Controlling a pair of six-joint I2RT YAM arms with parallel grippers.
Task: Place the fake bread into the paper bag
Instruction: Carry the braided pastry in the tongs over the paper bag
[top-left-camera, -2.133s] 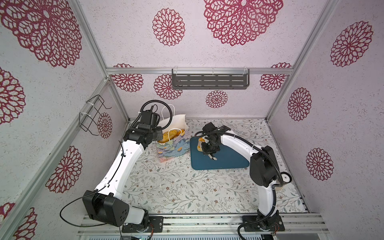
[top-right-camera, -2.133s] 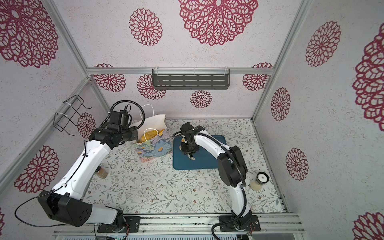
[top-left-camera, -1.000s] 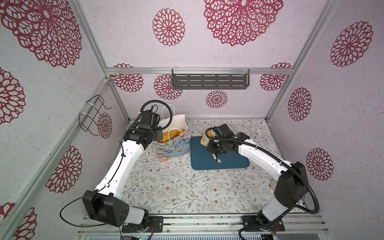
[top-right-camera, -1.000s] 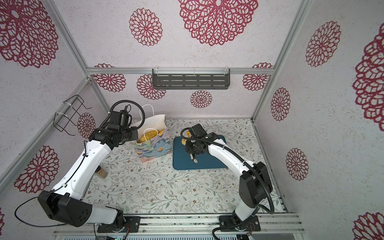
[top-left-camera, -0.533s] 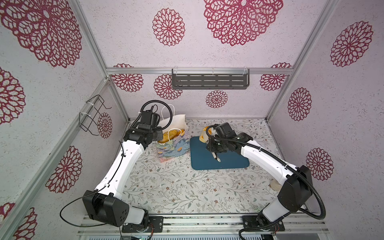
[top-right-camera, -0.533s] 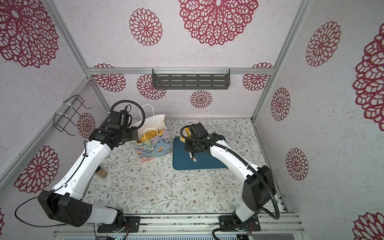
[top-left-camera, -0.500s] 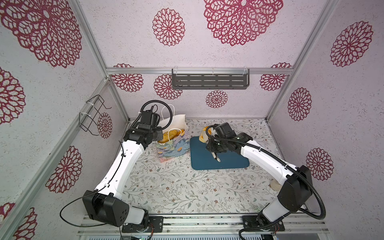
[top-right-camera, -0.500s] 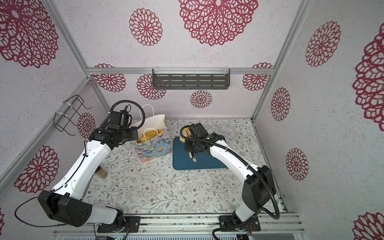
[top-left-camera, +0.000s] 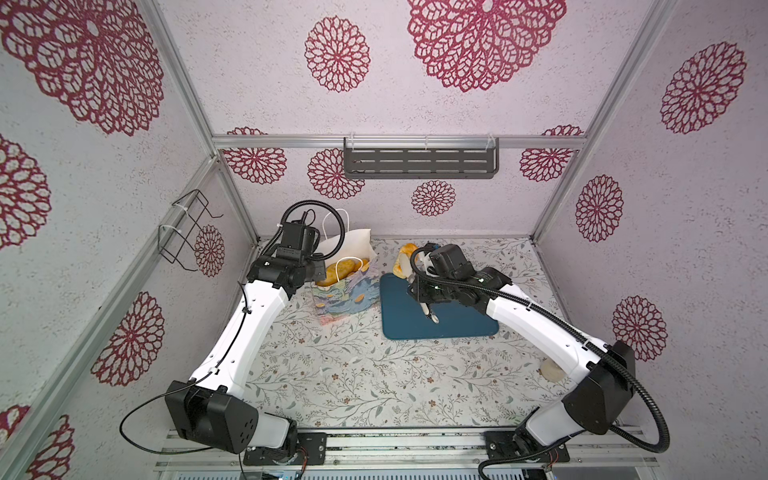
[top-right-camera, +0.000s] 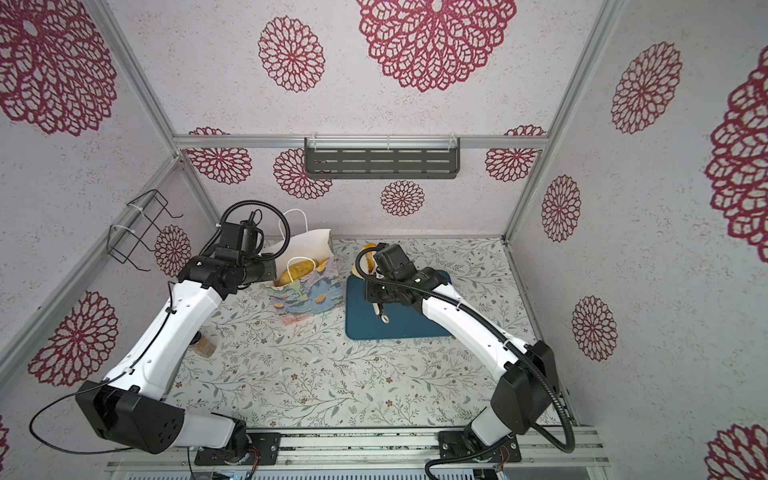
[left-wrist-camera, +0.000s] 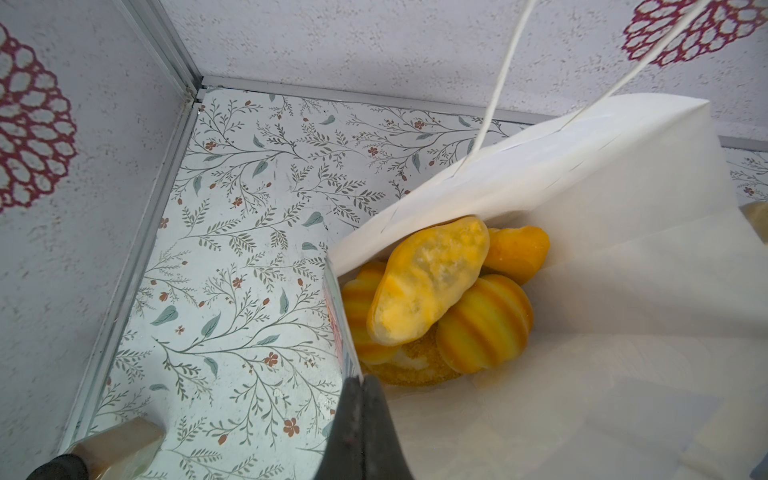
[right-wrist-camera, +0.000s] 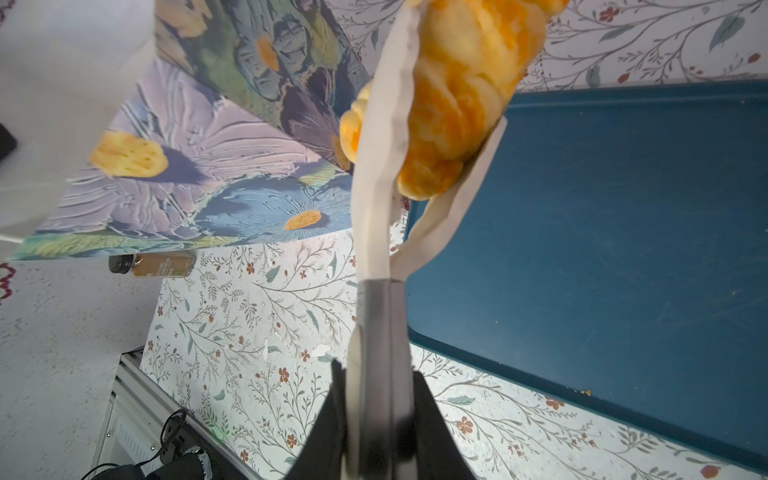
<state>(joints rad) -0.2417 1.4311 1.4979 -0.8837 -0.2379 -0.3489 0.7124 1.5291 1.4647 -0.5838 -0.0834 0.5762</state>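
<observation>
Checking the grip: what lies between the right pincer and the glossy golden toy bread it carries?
Cream-coloured tongs: the right pincer grips their handles, their tips clamp the bread; right wrist view shows it.

Floral tabletop (top-left-camera: 374, 374): paper bag (top-left-camera: 349, 297), teal tray (top-left-camera: 415, 326), spice jar (top-right-camera: 204, 345).

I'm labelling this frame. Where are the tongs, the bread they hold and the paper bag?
tongs (right-wrist-camera: 376, 174): right wrist view, cream arm nearer the bag.
bread (right-wrist-camera: 465, 83): right wrist view, its glossy middle.
paper bag (right-wrist-camera: 187, 166): right wrist view, flower-printed side.

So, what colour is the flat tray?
The tray is plain dark teal; clearest in the right wrist view.
</observation>
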